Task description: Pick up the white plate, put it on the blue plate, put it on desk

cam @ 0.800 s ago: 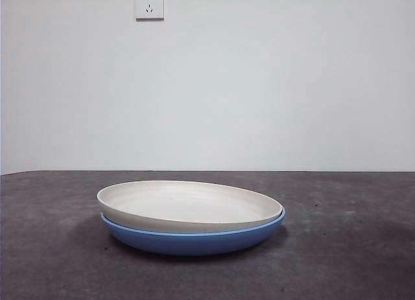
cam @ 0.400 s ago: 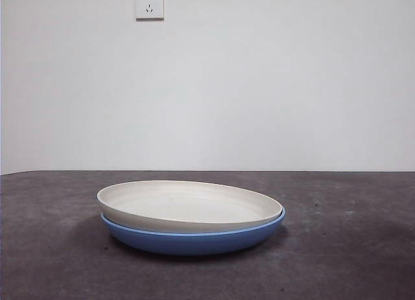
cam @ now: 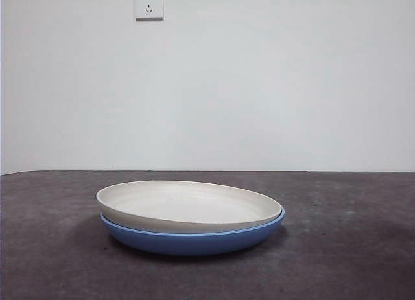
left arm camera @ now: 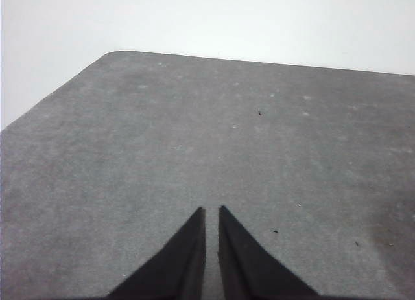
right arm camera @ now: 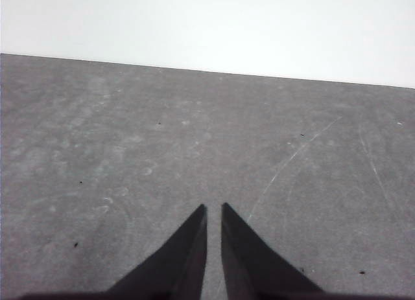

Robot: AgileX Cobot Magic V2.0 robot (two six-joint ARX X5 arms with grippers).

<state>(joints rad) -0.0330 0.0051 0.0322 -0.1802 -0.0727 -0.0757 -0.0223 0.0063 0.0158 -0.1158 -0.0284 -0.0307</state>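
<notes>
The left gripper (left arm camera: 211, 216) has its two black jaws pressed nearly together, only a thin slit between them, holding nothing; it points over bare desk (left arm camera: 194, 131). The right gripper (right arm camera: 214, 212) is in the same condition — jaws drawn close, empty, above bare tabletop with a few pale scratches. Neither wrist camera shows a plate, and neither arm appears in the front view, so both are judged to be waiting well apart from the work.

The white plate (cam: 188, 206) sits nested in the blue plate (cam: 194, 240), both resting on the desk near its middle. The white plate lies slightly off-centre and tilted: its rim overhangs the blue rim on one side and sits inside it on the other, where a thin blue edge shows. A wall socket (cam: 149, 4) is on the wall behind.

Judged state of the task: the stacking appears done; the remaining step reads as taking the white plate and setting it on the desk.

Procedure for that step:
- Spread the jaws before descending.
- Approach the overhanging side — there the white rim is clear of the blue one.
- Pinch only the white rim; a bite catching both rims would lift the stack.
- Lift straight up, then move sideways.
- Lower flat onto bare desk well clear of the blue plate.
</notes>
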